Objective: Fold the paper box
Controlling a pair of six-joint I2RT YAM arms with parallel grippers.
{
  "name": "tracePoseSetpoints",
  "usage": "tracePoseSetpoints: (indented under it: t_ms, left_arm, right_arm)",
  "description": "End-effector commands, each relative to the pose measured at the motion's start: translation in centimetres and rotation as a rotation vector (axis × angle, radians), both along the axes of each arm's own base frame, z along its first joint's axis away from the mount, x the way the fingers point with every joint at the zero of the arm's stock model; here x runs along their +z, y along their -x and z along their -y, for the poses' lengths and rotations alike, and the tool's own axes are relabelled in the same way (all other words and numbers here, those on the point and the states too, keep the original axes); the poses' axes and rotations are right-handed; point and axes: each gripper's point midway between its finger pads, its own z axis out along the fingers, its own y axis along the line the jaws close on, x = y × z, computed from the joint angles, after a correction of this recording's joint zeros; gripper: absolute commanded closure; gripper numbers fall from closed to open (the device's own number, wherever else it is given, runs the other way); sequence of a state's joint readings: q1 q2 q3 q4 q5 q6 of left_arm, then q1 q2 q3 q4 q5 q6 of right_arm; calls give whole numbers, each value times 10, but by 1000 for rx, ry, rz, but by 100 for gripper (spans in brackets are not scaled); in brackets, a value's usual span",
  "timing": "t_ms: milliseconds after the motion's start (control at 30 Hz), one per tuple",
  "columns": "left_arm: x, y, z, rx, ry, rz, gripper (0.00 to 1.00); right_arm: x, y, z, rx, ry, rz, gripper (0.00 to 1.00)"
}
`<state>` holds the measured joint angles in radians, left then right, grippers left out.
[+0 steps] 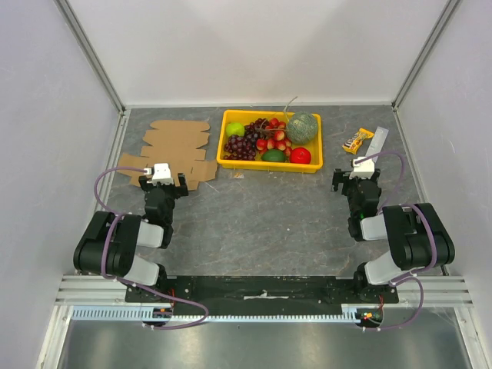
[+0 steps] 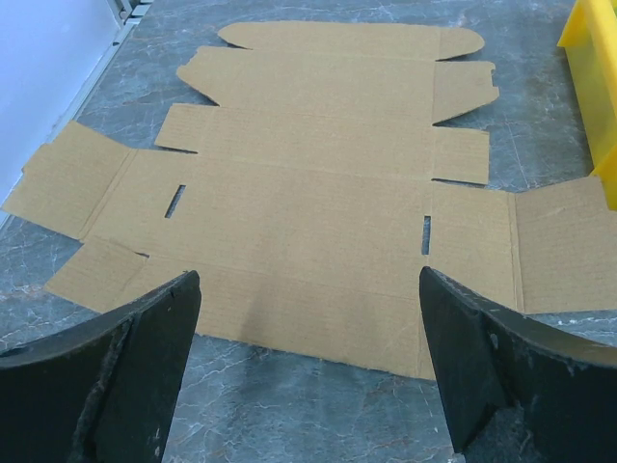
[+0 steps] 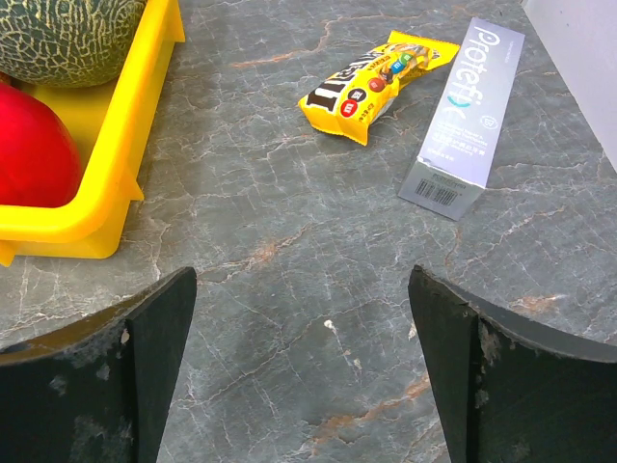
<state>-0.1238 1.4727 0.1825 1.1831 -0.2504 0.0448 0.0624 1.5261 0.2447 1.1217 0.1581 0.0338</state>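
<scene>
The paper box [image 1: 175, 146] lies as a flat, unfolded brown cardboard sheet with rounded flaps at the back left of the table, left of the yellow tray. Seen from the left wrist, the sheet [image 2: 308, 183] spreads flat ahead, its near edge just in front of the fingertips. My left gripper [image 1: 163, 182] hovers at the sheet's near edge, open and empty [image 2: 308, 289]. My right gripper [image 1: 355, 179] is over bare table at the right, far from the sheet, open with nothing between its fingers [image 3: 304, 285].
A yellow tray [image 1: 268, 162] filled with fruit stands at the back centre. A candy bag [image 3: 376, 82] and a slim white carton [image 3: 463, 116] lie at the back right. White walls enclose the table on three sides.
</scene>
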Motion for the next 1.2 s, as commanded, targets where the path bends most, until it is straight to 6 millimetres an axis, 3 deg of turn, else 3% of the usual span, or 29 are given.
tracePoseSetpoints:
  t_ms: [0,367,500,567,667,767,933,1167]
  left_arm:
    - [20,-7,3,-6,43,69,0]
    - [20,-7,3,-6,42,68,0]
    - [23,-4,-6,53,39,77,0]
    - [34,-2,2,6,32,108,0]
    - [52,2,-2,115,5,84,0]
    - [73,-1,2,154,136,63,0]
    - [97,0,20,98,264,-3,0]
    - [103,14,33,82,367,-154,0]
  right_arm:
    - [14,-4,0,1,1,59,2]
    - [15,-5,1,-2,-1,61,2]
    - [18,-4,5,-36,-14,71,2]
    - [27,-1,15,-99,-25,71,2]
    - [42,-2,22,-155,-49,26,2]
    - [66,-10,27,-248,-166,-30,2]
    - [76,-16,27,-313,-211,-183,2]
    - [79,-22,-18,-120,-360,-273,2]
